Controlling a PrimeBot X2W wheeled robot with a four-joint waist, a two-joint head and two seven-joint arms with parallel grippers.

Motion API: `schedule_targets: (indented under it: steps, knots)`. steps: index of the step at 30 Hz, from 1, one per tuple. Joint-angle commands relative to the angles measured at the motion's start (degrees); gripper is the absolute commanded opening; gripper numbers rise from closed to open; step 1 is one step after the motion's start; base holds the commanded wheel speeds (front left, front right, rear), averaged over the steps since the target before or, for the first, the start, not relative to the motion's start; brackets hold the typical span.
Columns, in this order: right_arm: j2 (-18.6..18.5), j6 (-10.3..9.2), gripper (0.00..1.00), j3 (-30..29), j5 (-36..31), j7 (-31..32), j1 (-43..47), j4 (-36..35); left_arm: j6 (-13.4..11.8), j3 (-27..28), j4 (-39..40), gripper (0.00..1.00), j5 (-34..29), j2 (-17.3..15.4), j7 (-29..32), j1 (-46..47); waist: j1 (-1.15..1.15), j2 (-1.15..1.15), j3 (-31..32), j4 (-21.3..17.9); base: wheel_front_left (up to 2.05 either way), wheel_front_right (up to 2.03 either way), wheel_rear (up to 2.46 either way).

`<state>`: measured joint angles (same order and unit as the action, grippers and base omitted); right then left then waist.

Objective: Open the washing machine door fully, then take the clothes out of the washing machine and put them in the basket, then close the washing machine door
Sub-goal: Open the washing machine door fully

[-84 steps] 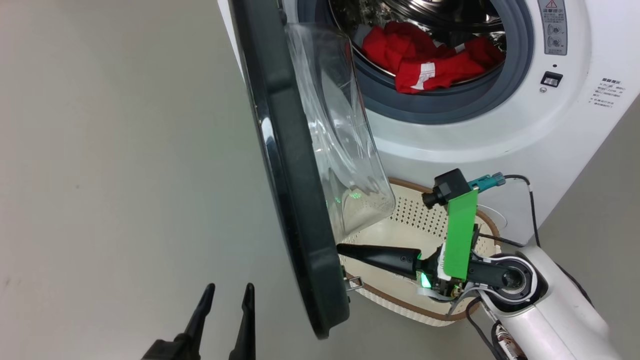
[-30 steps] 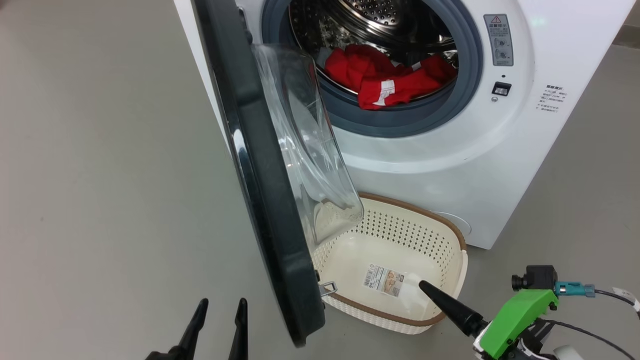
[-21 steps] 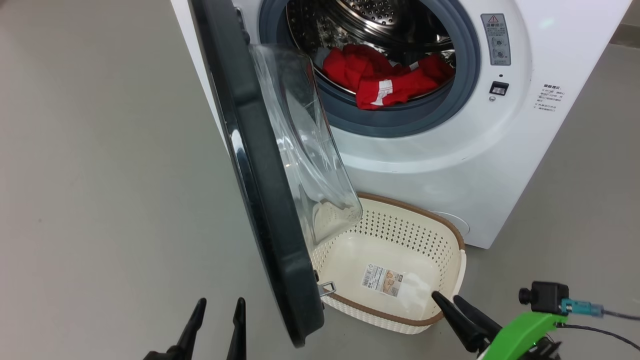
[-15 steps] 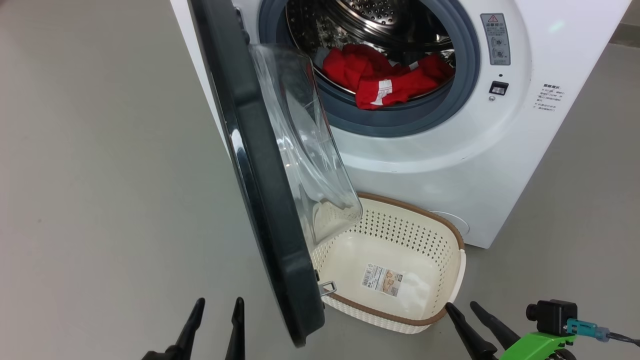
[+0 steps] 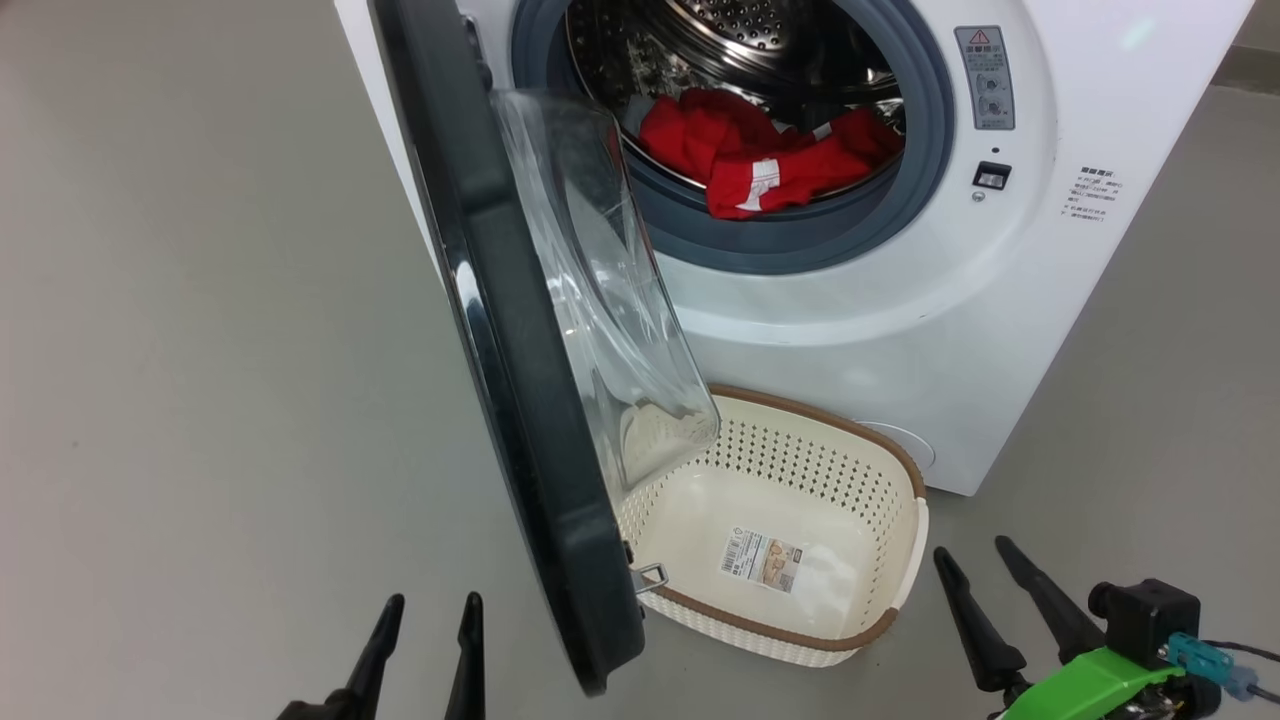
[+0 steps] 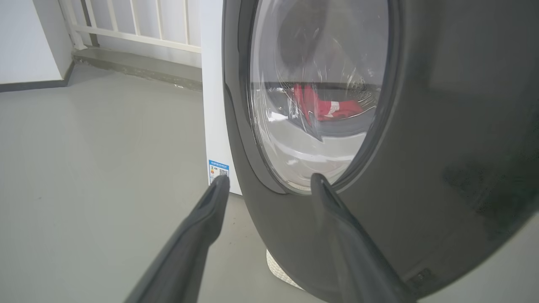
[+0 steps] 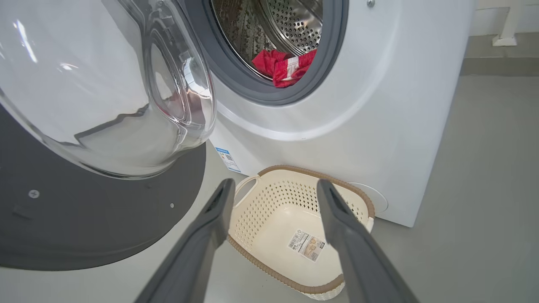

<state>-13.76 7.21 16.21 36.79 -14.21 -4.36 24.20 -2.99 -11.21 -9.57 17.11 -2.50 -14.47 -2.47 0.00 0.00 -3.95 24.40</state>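
The clothes [image 5: 770, 165] lie in the drum of the washing machine [image 5: 900, 330], above and behind the basket [image 5: 790, 465], well apart from both grippers. The right gripper [image 5: 972, 548], fingers spread and empty, hovers just beside the basket. The left gripper [image 5: 433, 600], likewise spread, sits across the washing machine door [image 5: 520, 400], which hides the basket's left end.

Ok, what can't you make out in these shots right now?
- Head view: how many clothes there are; they lie bunched together.
- Head view: near-left corner of the basket, behind the washing machine door.
- Right wrist view: the sticker label in the basket, print too small.
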Motion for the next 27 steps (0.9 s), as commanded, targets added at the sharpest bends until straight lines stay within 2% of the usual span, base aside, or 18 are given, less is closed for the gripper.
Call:
schedule_targets:
  steps: [1, 4, 8, 21, 22, 23, 24, 25, 27]
  knots:
    - [0.34, 0.28, 1.00, -1.64, -3.33, -0.77, 1.01, -2.90, -0.11, 1.99, 1.53, 1.00, -0.75, -0.38, -0.53, 0.99, 0.00, 0.00, -0.03, 0.01, 0.00, 0.00, 0.00]
    - [2.96, 0.28, 1.00, -6.43, -9.96, -0.78, 3.54, -7.46, -0.19, 2.05, 1.74, 1.00, -0.75, -0.38, -0.53, 1.08, 0.00, 0.00, -0.12, -0.01, 0.00, 0.00, 0.00]
    - [4.68, 0.28, 1.00, -9.29, -13.82, -0.78, 5.30, -9.70, -0.19, 2.08, 1.94, 1.00, -0.71, -0.38, -0.53, 1.25, 0.00, 0.00, -0.24, 0.01, 0.00, 0.00, 0.00]
    - [6.15, 0.28, 1.00, -10.76, -16.51, -0.78, 6.19, -10.00, -0.35, 2.04, 1.84, 1.00, -0.86, -0.38, -0.53, 1.30, 0.00, 0.00, 0.00, 0.23, 0.00, 0.00, 0.00]
    - [6.18, 0.28, 1.00, -10.67, -16.60, -0.78, 6.19, -10.01, -0.36, 2.19, 2.23, 0.72, -0.67, -0.38, -0.53, 1.39, 0.00, 0.00, 0.11, 0.18, 0.00, 0.00, 0.00]
    - [6.18, 0.28, 1.00, -10.67, -16.60, -0.78, 6.19, -10.01, -0.36, 2.19, 2.23, 0.72, -0.67, -0.38, -0.53, 1.39, 0.00, 0.00, 0.11, 0.18, 0.00, 0.00, 0.00]
    - [6.20, 0.28, 1.00, -10.66, -16.66, -0.78, 6.19, -9.99, -0.49, 2.40, 2.66, 0.31, -0.42, -0.38, -0.53, 1.46, 0.00, 0.00, 0.19, 0.16, 0.00, 0.00, 0.00]
    - [6.24, 0.28, 1.00, -10.69, -16.74, -0.78, 6.20, -9.98, -0.61, 2.60, 3.14, 0.00, -0.65, -0.38, -0.53, 1.54, 0.00, 0.00, 0.27, 0.14, 0.00, 0.00, 0.00]
    - [6.39, 0.28, 1.00, -10.84, -16.89, -0.78, 6.25, -9.96, -0.83, 3.21, 4.52, 0.00, -0.54, -0.38, -0.53, 1.76, 0.00, 0.00, 0.43, 0.10, 0.00, 0.00, 0.00]
